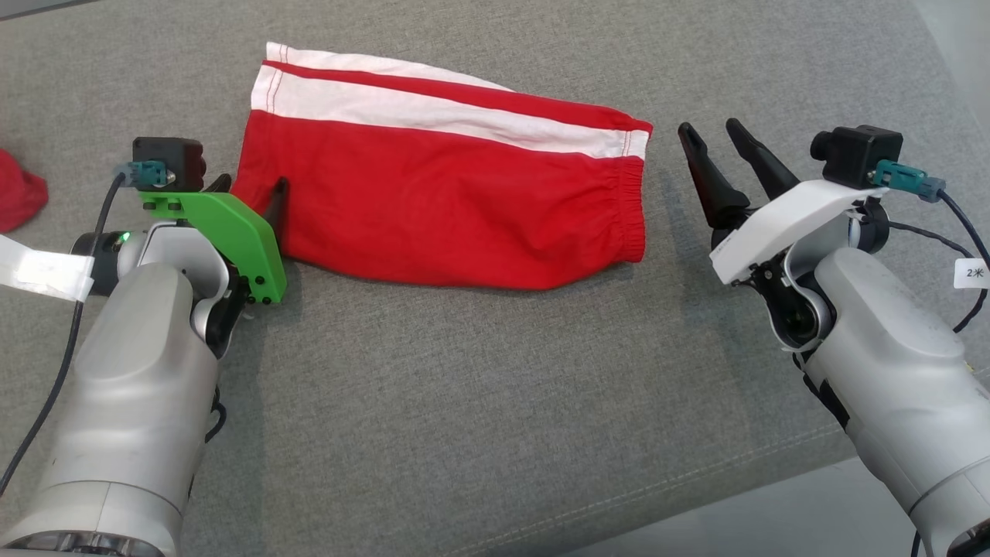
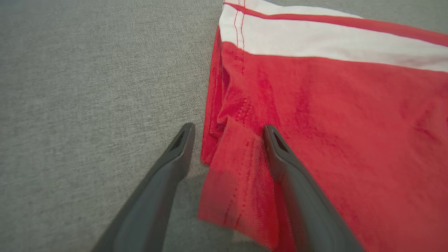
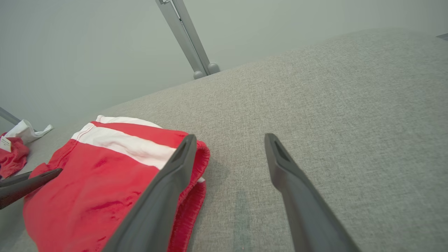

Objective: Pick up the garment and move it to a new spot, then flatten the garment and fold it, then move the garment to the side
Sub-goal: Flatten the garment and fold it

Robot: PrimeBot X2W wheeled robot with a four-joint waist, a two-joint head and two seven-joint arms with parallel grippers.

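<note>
Red garment (image 1: 441, 201) | left gripper (image 2: 228, 127) agape astride corner | right gripper (image 1: 709, 128) agape alongside

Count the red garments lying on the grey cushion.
2: the red-and-white shorts lie in the middle; a bunched red garment sits at the left edge, cut off. More may lie outside view.

Bright even light, soft shadows; wrist views slightly blurred, wide-angle distortion.

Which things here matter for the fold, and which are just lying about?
Job: red-and-white shorts; left end effector, open at their hem; right end effector, open beside the waistband.
Lying about: red cloth at far left; white cloth beside it; metal post.
</note>
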